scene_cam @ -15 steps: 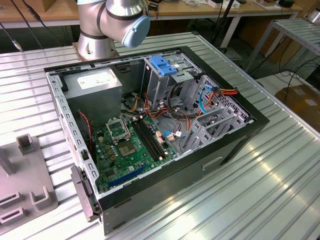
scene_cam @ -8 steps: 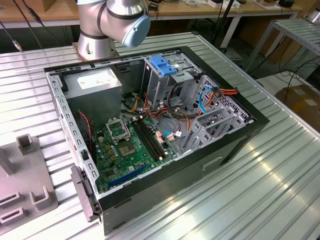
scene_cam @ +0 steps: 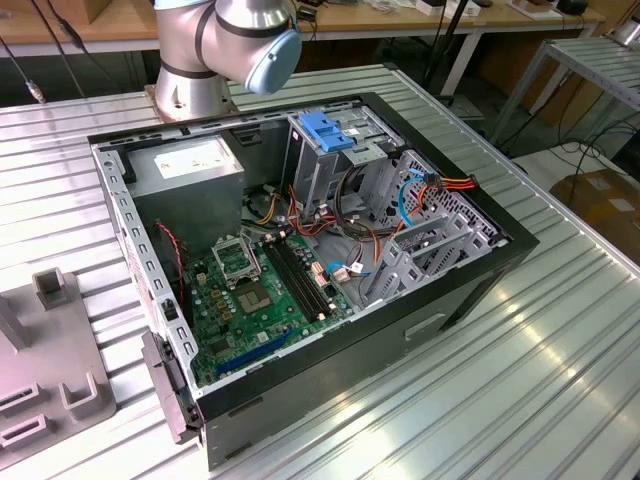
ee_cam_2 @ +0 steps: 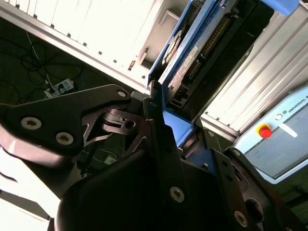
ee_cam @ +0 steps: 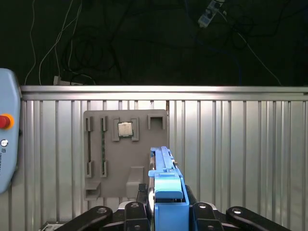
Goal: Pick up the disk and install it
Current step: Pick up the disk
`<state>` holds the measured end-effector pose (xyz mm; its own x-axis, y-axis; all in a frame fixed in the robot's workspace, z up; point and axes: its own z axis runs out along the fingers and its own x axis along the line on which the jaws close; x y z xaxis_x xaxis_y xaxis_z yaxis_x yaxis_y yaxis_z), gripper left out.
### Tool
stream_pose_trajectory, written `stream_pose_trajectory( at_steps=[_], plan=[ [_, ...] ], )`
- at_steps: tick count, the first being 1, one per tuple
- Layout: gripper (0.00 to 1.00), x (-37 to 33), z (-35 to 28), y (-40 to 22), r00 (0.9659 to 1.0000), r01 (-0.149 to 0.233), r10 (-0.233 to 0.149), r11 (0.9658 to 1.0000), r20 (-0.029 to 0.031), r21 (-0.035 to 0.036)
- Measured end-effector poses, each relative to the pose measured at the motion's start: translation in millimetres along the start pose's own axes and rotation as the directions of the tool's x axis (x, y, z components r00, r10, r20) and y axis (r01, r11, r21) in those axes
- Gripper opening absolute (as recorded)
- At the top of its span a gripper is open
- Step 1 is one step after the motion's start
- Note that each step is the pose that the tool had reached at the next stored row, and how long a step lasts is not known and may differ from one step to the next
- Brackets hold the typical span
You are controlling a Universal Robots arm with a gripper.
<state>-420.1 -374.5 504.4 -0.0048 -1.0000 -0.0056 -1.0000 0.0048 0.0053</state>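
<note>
We see the black gripper (ee_cam: 167,204) with jaws closed on the dark grey, blue-railed rectangular disk (ee_cam: 163,166). A grey slotted tray (ee_cam: 108,144) lies beyond.

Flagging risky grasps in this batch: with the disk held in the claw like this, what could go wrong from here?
1. The claw grips the disk at one end, edge-on, so much of it juts out free; it might tilt or slip.
2. In the exterior view, orange and blue cables crowd the drive cage inside the computer case; the disk could snag on them.
</note>
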Motion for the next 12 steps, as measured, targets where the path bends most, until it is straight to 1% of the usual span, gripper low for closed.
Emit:
stream_pose_trajectory(
  at_steps=[1, 11, 12],
  plan=[
    [0.37, 0.0, 0.0, -3.0, 1.0, 0.0, 0.0, 1.0, 0.0, 0.0],
    [0.37, -0.1, -0.1, -26.0, 1.0, 0.0, 0.0, 1.0, 0.0, 0.0001],
    [0.37, -0.1, -0.1, -29.2, 1.0, 0.0, 0.0, 1.0, 0.0, 0.0001]
  ],
)
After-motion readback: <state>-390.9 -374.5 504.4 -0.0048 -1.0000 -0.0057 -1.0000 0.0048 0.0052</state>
